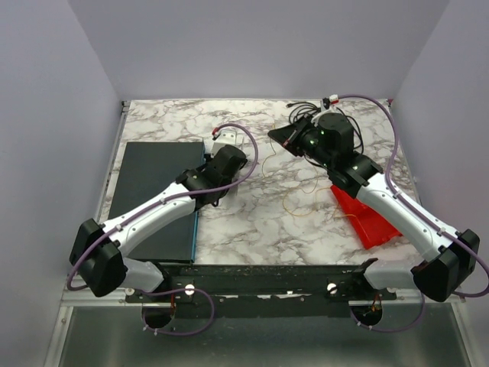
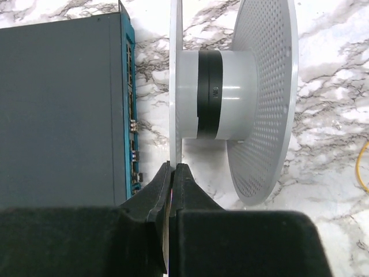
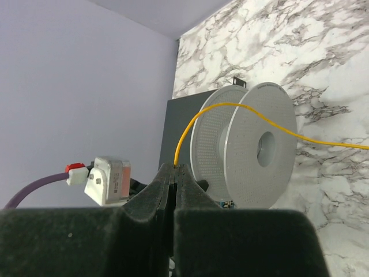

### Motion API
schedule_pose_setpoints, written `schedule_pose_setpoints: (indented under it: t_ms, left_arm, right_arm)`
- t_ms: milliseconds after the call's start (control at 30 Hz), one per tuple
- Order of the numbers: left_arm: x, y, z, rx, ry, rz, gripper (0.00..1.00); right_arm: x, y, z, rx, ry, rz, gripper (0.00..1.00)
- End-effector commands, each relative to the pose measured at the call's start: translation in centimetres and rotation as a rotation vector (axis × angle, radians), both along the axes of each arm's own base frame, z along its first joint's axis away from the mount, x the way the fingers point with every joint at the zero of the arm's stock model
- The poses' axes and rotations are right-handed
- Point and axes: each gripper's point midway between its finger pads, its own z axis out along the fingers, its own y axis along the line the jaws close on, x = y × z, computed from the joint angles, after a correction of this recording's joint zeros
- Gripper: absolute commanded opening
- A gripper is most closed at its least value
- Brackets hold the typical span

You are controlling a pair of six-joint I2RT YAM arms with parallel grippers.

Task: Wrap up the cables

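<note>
White spool point(image 2: 230, 95) flange is clamped in my left claw point(image 2: 173, 173); my right claw point(image 3: 174, 170) pinches the yellow wire point(image 3: 332, 141).

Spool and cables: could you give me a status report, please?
Left gripper: jaws shut on white spool flange. Right gripper: jaws shut on yellow cord running over spool. Black cables tangled beyond it. Dark box beside spool.

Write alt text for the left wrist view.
The left gripper is shut on a flange rim of the white spool, whose hub carries a black band. A dark grey box lies left of it on the marble table.
</note>
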Motion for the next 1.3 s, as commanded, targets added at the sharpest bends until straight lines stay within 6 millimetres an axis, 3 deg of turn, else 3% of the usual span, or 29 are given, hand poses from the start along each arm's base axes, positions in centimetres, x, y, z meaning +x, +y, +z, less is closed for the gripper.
schedule_pose_setpoints:
  t_ms: [0, 167, 467, 667, 900, 1267]
  left_arm:
    - [-1.9, -0.2, 1.1, -0.065, 0.025, -0.043, 0.00]
    - [-3.6, 0.0, 1.4, -0.106, 0.040, -0.049, 0.00]
    - [-6.2, 0.6, -0.7, -0.170, 0.101, -0.029, 0.00]
    - [-6.5, 0.9, -0.9, -0.169, 0.098, -0.025, 0.00]
    - [-6.6, 1.2, -1.0, -0.160, 0.095, -0.023, 0.10]
    - [-6.7, 1.5, -1.1, -0.158, 0.090, -0.020, 0.18]
  right_arm:
    - [0.7, 0.5, 0.5, 0.001, -0.010, 0.014, 0.01]
    - [1.0, 1.4, 0.8, 0.022, -0.012, 0.038, 0.01]
    - [1.4, 3.5, 0.6, 0.065, 0.005, 0.107, 0.01]
    - [2.1, 5.8, 1.1, 0.066, -0.016, 0.135, 0.01]
    - [2.8, 7.9, 1.2, 0.052, -0.024, 0.157, 0.01]
    - [2.6, 9.3, 1.3, 0.039, -0.007, 0.167, 0.01]
